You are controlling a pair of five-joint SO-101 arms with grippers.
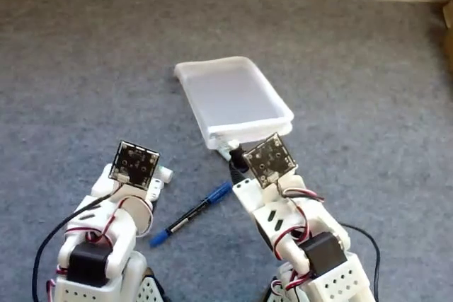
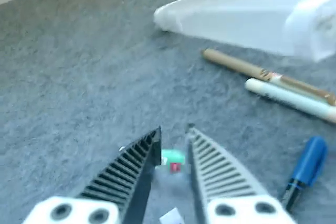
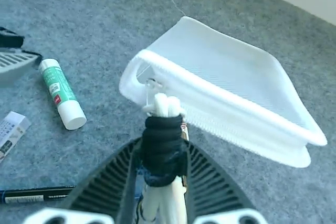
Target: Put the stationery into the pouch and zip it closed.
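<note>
While the white mesh pouch lies flat on the grey carpet mid-table, your right gripper sits at its near end. The jaws are clamped on the black-wrapped zipper pull, whose white tips poke out toward the pouch corner. You can't tell from these views how far the zip is run. All visible stationery is outside the pouch, on the carpet. A tan pen and a pale pen lie side by side, near parallel, just beside the pouch edge. The tan one is closer to the pouch. Further out, a blue-capped marker with a black barrel lies diagonally between your two arms, cap end toward the right arm. The glue stick, white with a green label, lies flat near your left arm, well apart from the pouch. Your left gripper is over that glue stick with its jaws apart. A blurred strip of green and red label shows in the gap between them. The right wrist view puts one left finger tip just beside the stick's green end, and no grip is visible. A small white printed block sits on the carpet near the glue stick; you can't tell what it is.
</note>
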